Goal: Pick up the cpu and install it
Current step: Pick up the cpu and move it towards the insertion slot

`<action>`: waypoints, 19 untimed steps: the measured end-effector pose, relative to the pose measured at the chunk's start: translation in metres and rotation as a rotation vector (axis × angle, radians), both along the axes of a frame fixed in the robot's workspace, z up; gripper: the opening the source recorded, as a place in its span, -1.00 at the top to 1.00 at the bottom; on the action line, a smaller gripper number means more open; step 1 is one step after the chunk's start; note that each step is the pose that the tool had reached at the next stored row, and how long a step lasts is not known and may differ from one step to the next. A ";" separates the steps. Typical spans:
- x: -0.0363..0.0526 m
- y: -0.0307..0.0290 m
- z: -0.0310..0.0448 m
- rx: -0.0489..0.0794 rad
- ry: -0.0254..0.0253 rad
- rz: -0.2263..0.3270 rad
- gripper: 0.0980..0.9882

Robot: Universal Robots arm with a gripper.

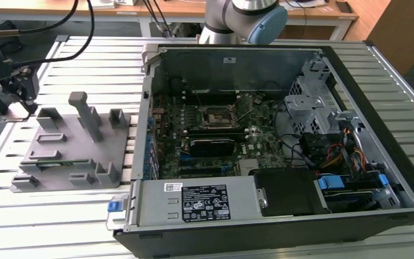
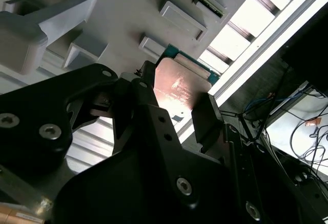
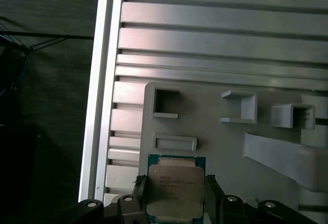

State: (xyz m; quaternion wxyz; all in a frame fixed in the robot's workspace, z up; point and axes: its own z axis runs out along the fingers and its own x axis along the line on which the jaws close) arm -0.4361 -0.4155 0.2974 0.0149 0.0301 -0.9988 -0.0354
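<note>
The end effector's black body sits closest in the second wrist view and hides much of the grey fixture plate beneath it. Its two fingers are clenched on opposite edges of the cpu, covering those edges. The chip is raised off its pocket.

In the first wrist view the end effector and the cpu's near edge are cut off by the frame. The chip is a flat square with a dull silvery lid that carries faint print, and a thin green rim shows along its far side.

It is held in the air near the far corner of the fixture plate on the exterior view's left, close to the edge of the slatted metal counter. In the exterior view the end effector is partly cut off at the frame's edge, and the chip itself cannot be made out there.

On the exterior view's right stands the open computer case, well apart from the chip, with the square socket on its board. The arm is cropped at the far side.
</note>
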 end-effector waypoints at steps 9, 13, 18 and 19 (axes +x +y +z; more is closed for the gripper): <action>0.0000 0.0005 0.0127 0.000 -0.0001 0.000 0.02; 0.0000 0.0008 0.0182 0.000 0.0000 0.000 0.02; 0.0000 0.0013 0.0250 0.000 0.0000 0.000 0.02; 0.0000 0.0014 0.0263 0.000 0.0000 0.000 0.02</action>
